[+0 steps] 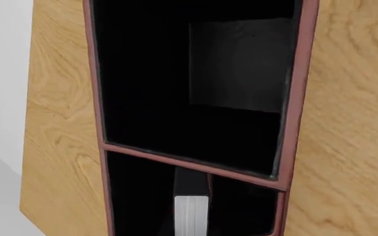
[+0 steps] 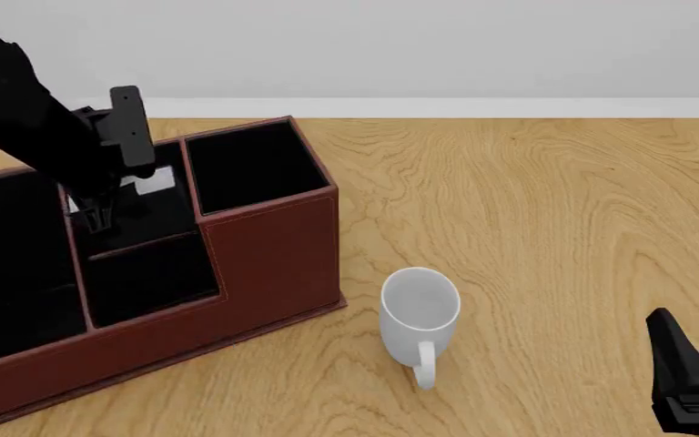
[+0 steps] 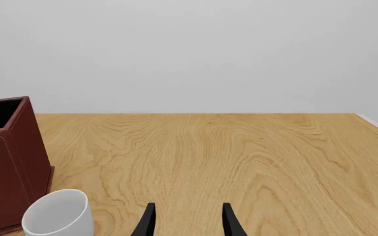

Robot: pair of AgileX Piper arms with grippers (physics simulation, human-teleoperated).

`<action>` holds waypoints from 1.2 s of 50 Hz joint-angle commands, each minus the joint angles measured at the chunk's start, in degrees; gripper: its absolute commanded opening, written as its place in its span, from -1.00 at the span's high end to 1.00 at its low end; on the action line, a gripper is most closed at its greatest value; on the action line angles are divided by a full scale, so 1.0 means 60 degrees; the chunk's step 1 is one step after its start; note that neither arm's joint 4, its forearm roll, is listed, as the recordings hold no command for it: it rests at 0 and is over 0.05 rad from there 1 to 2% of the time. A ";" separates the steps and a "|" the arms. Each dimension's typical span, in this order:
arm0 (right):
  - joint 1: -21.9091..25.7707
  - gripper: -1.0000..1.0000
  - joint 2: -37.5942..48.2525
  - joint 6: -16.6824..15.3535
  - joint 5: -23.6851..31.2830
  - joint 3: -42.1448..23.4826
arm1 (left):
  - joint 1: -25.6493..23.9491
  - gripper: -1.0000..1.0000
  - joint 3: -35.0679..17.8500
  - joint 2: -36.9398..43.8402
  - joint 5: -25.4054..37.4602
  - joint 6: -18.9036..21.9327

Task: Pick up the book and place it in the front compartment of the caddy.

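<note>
Wooden table (image 2: 544, 209) holds our caddy (image 2: 265, 264) at frame left, white mug (image 2: 420, 309) beside it; right gripper (image 3: 187, 223) spread, left gripper's state we cannot tell.

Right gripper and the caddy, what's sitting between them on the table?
A white mug, standing upright, sits between the right gripper and the caddy in the front view.

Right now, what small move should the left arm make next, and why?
Probably lower the left gripper straight down: the book overlaps the rim of the front compartment of the caddy, so it seems not yet inside. The grip itself is hidden.
</note>
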 commanded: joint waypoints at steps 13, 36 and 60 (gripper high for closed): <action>-0.0002 -1.00 0.0000 0.0001 -0.0001 0.0000 | 0.0100 1.00 0.0085 0.0828 -0.0967 0.0143; 0.0000 -1.00 0.0000 -0.0002 0.0000 0.0000 | 0.0555 -1.00 -0.0170 0.0976 -0.1146 0.0657; 0.0000 -1.00 0.0000 0.0000 -0.0001 0.0000 | 0.0329 -1.00 -0.0521 -0.0055 -0.0452 0.0768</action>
